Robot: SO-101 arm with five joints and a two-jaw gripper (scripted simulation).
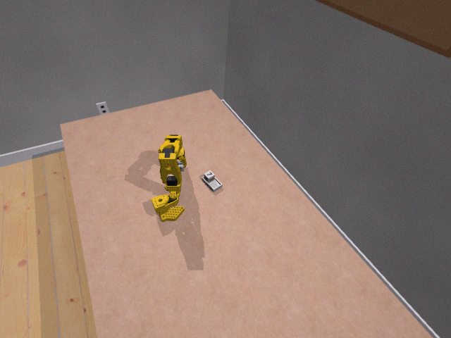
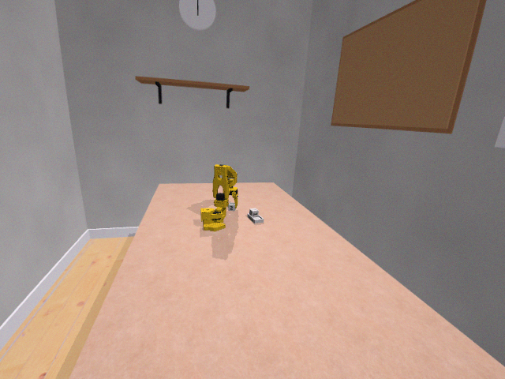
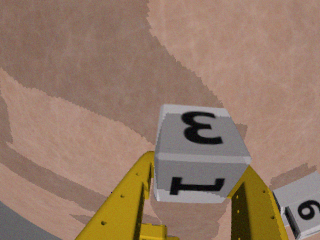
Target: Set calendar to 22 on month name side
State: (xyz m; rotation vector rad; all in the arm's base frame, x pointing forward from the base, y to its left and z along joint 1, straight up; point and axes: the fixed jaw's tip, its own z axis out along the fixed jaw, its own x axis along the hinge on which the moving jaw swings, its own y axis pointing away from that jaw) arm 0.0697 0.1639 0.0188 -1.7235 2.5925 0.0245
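My gripper (image 3: 195, 183) (image 2: 233, 203) is shut on a white date cube (image 3: 200, 143) (image 2: 231, 207) and holds it above the table, close to the arm. In the wrist view the cube shows a 3 on its far face and a 1 on its near face. The small white tray (image 1: 218, 186) (image 2: 259, 221) lies flat on the table to the right of the arm. The second cube (image 1: 208, 175) (image 2: 253, 212) stands in the tray's far end. A white face with a 6 or 9 (image 3: 303, 210) shows at the wrist view's lower right.
The yellow arm's base (image 1: 167, 209) (image 2: 211, 219) stands left of the tray. The table's right edge (image 1: 291, 178) runs along the grey wall. Its left edge drops to a wooden floor (image 1: 32, 236).
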